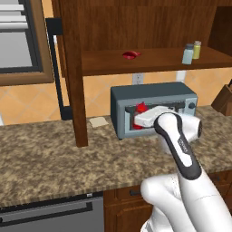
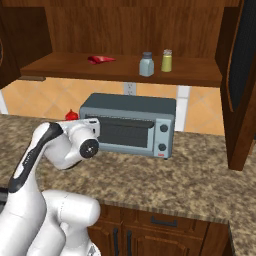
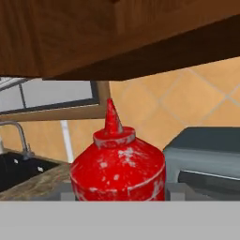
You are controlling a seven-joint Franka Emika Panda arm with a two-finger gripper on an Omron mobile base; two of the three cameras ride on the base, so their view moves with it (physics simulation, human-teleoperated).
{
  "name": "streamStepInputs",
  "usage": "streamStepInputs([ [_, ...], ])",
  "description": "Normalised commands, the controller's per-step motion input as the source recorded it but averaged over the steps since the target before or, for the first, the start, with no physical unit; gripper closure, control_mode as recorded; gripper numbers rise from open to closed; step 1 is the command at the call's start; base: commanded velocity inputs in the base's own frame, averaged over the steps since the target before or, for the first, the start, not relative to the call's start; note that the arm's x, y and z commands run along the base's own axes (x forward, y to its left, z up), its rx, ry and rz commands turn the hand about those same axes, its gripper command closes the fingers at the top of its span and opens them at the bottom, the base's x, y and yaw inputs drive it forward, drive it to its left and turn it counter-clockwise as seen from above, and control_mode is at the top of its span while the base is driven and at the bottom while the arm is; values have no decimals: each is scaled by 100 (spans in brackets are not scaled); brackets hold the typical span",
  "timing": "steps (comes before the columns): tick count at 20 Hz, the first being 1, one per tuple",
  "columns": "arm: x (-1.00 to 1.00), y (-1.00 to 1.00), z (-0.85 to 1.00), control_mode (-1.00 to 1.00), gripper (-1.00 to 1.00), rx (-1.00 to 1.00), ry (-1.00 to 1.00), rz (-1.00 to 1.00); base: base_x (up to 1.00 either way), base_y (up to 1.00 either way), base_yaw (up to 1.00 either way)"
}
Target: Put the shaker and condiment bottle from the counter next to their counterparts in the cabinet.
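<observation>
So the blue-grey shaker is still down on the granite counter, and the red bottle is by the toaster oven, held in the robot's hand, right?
Not quite. The blue-grey shaker is not on the counter: the right base view shows it up on the cabinet shelf, beside the yellow-green shaker. The rest holds: the red bottle is by the toaster oven, held up in the gripper.

Red condiment bottle (image 3: 118,168) — speckled brown-beige counter (image 1: 50,154) — grey-blue toaster oven (image 2: 131,124).

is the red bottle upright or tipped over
Upright: in the hand view the red bottle shows its nozzle pointing straight up, between the fingers.
</observation>
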Motion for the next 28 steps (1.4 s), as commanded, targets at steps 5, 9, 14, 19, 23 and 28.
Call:
streamStepInputs([
  [5,0,0,87,-100,100,1,0,-29,0,0,0],
  [9,1,-11,84,-100,100,0,10,-26,0,0,0],
  [14,2,-18,78,-100,100,-6,1,-15,0,0,0],
  [19,-1,-26,86,-100,100,-13,1,-14,0,0,0],
  [23,0,-10,83,-100,100,-10,0,-14,0,0,0],
  [28,2,0,69,-100,100,-6,7,-11,0,0,0],
])
